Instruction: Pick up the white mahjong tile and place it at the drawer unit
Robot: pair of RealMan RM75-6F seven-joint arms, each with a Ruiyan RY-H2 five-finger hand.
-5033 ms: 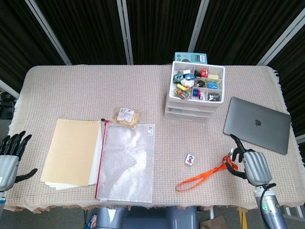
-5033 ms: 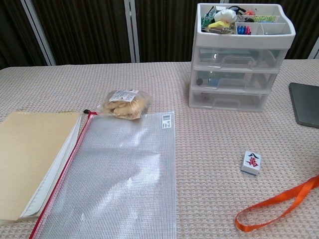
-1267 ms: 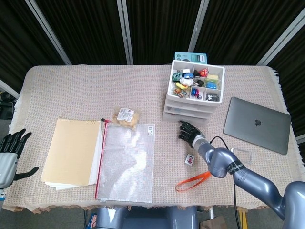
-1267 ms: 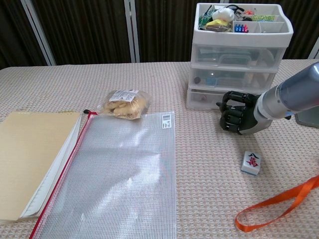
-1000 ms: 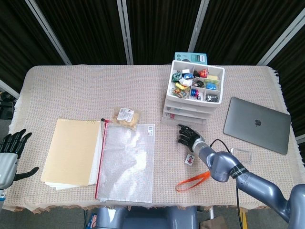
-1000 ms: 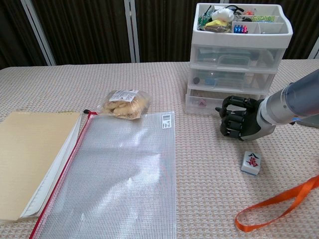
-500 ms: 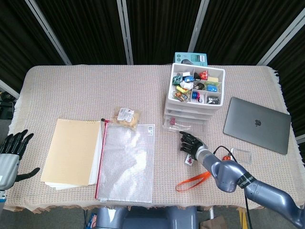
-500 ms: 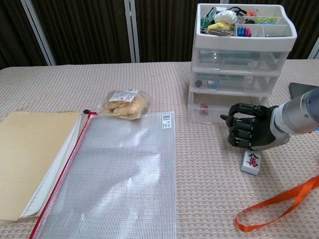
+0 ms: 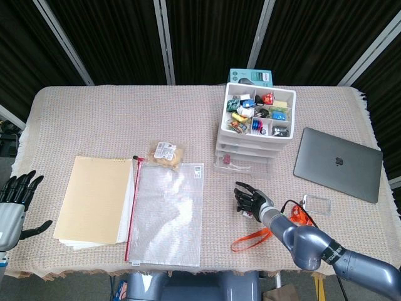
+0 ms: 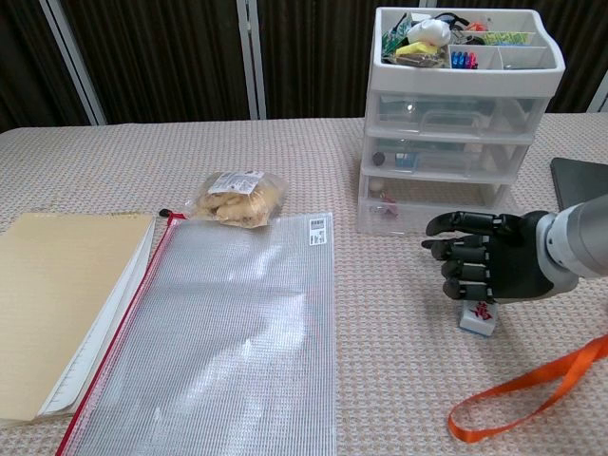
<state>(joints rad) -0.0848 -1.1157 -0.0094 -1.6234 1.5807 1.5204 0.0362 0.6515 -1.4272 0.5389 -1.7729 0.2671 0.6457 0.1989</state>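
Note:
The white mahjong tile (image 10: pixel 478 317) lies flat on the woven table cloth, its red character partly covered by my right hand (image 10: pixel 484 266). That hand hovers just over the tile with fingers half curled and reaching left, holding nothing; in the head view my right hand (image 9: pixel 251 200) hides the tile. The white three-drawer unit (image 10: pixel 458 123) stands behind it, its bottom drawer (image 10: pixel 418 215) pulled out toward me. The drawer unit (image 9: pixel 254 128) carries a top tray of small items. My left hand (image 9: pixel 12 204) waits open off the table's left edge.
An orange strap (image 10: pixel 524 388) curls just in front of the tile. A grey laptop (image 9: pixel 338 164) lies to the right. A snack bag (image 10: pixel 237 199), a clear zip pouch (image 9: pixel 166 213) and a tan notebook (image 9: pixel 94 199) cover the left half. A teal box (image 9: pixel 250 76) sits behind the drawers.
My right hand drew back from the drawer unit toward the front, pulling the bottom drawer out, then came over the tile with fingers half curled. The left hand stayed put.

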